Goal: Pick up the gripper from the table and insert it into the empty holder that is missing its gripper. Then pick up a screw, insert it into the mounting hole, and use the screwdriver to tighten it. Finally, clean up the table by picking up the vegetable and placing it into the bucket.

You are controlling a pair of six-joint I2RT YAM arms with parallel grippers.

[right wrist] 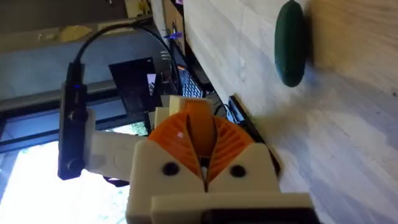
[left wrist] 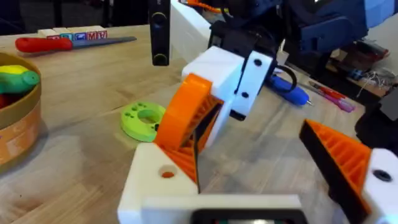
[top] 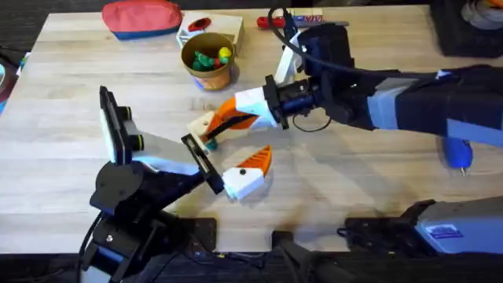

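Left claw [top: 236, 169] wide, bare white holder [left wrist: 155, 180] waiting; right claw [top: 216, 126] clamps the orange gripper [left wrist: 183, 115] onto it. Screw, vegetable [right wrist: 290, 42] pending.

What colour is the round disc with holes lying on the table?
Light green. The disc shows best in the left wrist view, lying flat on the wooden table.
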